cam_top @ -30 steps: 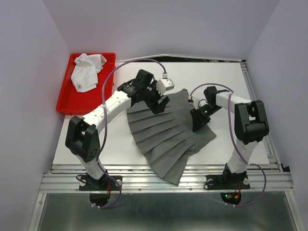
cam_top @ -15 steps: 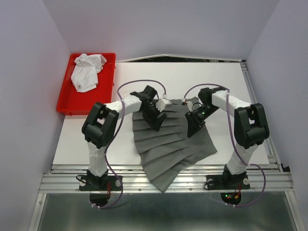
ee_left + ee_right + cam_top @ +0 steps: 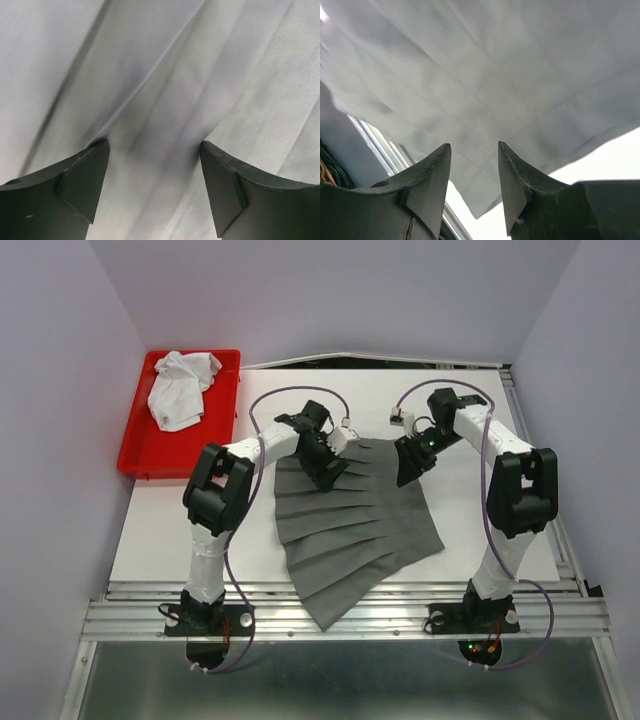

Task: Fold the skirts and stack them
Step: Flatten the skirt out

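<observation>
1. On the white table (image 3: 160, 530), near its middle, the dark grey skirt (image 3: 350, 530) lies spread flat. Its narrow waistband points toward the far edge and its long pleats fan out toward the arm bases. The lowest corner of the hem lies over the metal rail (image 3: 400, 620) at the near edge
2. The left gripper (image 3: 325, 468) sits low on the upper left part of the skirt, just below the waistband. In the left wrist view its jaws stand wide apart and nothing is pinched between them (both dark fingertips (image 3: 80, 185) rest against the pleated cloth, which fills the whole view)
3. The right gripper (image 3: 410, 462) is at the skirt's upper right edge. In the right wrist view its jaws are also parted, with a narrower gap. Grey cloth spreads beyond them and a patch of bare table shows at the lower right. The tips are held above the cloth
4. The white skirt (image 3: 180, 388) lies crumpled at the far end of the red tray (image 3: 130, 455). The tray stands by the table's far left corner, well apart from the grey skirt
</observation>
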Tool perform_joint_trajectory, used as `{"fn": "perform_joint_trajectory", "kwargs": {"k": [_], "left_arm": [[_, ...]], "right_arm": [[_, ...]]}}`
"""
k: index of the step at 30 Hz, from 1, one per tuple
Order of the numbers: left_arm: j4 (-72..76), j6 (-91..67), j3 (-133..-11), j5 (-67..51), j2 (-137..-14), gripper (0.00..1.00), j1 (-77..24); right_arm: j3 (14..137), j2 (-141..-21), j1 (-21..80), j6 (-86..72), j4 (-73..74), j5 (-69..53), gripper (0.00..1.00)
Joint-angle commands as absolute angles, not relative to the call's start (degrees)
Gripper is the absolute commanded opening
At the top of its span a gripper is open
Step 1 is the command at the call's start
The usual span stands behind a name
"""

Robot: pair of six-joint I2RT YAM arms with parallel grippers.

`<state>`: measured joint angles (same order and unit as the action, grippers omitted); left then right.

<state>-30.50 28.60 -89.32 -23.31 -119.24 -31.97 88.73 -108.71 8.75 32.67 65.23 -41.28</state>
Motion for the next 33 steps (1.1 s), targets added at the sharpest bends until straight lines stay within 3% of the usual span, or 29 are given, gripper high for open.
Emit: {"fn": "perform_joint_trajectory", "kwargs": {"k": [1, 8, 21, 24, 29, 33], "left_arm": [[-30.1, 31.5, -90.0, -18.6, -112.6, 0.86, -28.8], [-38.8, 34.3, -94.5, -26.9, -108.9, 0.86, -26.6], [-36.8, 31.8, -83.9, -31.0, -104.3, 0.82, -26.2], [-36.1, 32.8, -79.9, -30.9, -105.6, 0.78, -26.7], [-36.0, 37.2, -73.2, -29.5, -107.2, 0.73, -27.5], [-34.5, 40.1, -68.0, -26.0, -106.5, 0.69, -27.5]], "right_arm": [[82.4, -109.5, 9.4, 34.5, 63.0, -34.3, 0.48], [75.2, -108.6, 9.4, 33.7, 57.8, -34.2, 0.48], [60.3, -100.9, 16.0, 40.5, 60.2, -30.0, 0.49], [63.6, -99.4, 16.0, 40.2, 62.3, -31.1, 0.50], [80.7, -97.6, 12.9, 35.3, 63.7, -35.9, 0.62], [95.4, -104.7, 7.5, 32.4, 63.1, -36.2, 0.67]]}}
